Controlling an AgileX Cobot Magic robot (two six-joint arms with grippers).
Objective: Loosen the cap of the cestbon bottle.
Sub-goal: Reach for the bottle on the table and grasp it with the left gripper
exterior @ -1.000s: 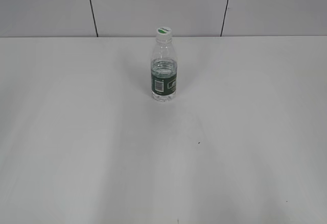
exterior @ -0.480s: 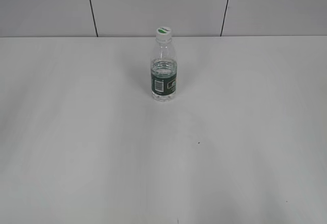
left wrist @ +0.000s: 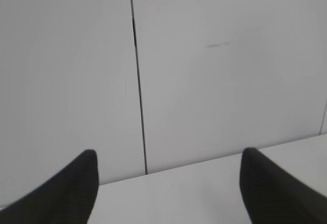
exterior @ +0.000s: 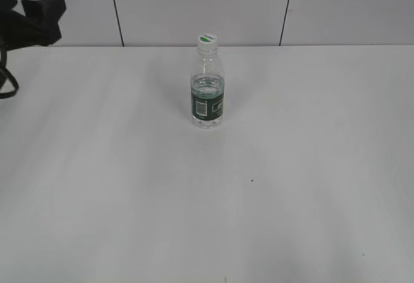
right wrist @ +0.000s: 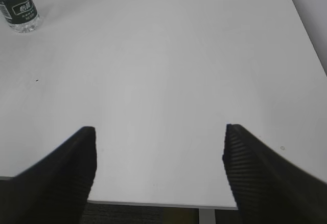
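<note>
Newly entered at far left, black left gripper point(exterior: 32, 15) spread empty; light, slippery clear ribbed plastic bottle point(exterior: 207, 95) needs body steadied, small white cap point(exterior: 207, 39) pinched.

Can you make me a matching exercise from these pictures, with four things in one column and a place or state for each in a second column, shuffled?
Things:
1. cap
2. bottle
3. left end effector
4. right end effector

Places or states:
A. open, over the table's near edge
B. white with a green mark, on top of the bottle
C. open, facing the back wall
D. upright on the table, touched by nothing

Pairs: 1-B, 2-D, 3-C, 4-A
</note>
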